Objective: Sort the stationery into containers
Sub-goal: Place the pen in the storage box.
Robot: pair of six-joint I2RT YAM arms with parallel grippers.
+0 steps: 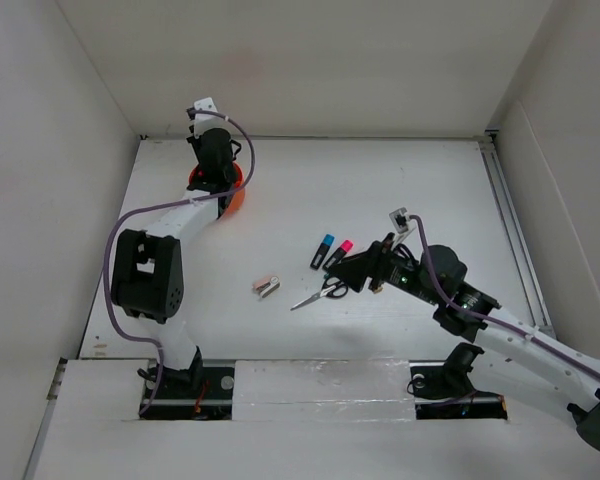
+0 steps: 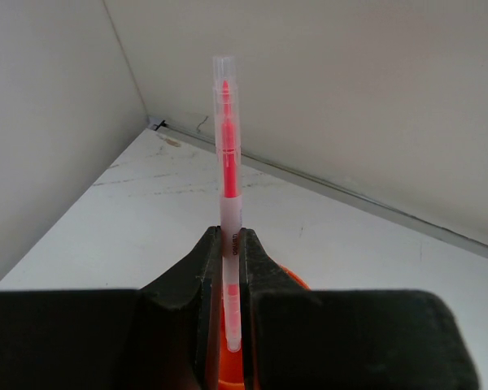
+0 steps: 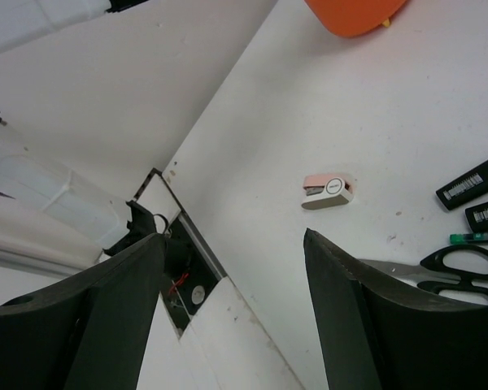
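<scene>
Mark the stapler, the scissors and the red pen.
stapler (image 3: pixel 328 190): right wrist view, middle of its body.
scissors (image 1: pixel 335 291): top external view, black handles.
red pen (image 2: pixel 228 175): left wrist view, mid-barrel.

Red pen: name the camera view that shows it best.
Left wrist: the red pen stands clamped in the left pincer, close and nearly whole. In top external it cannot be made out; right wrist misses it.

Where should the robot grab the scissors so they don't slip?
Probably across the scissors just ahead of the black handles, where the blades meet, coming straight down from above. They lie flat and the blades look shut, so that part is narrow and firm, while the loops are wide. The open right gripper is nearest.
</scene>
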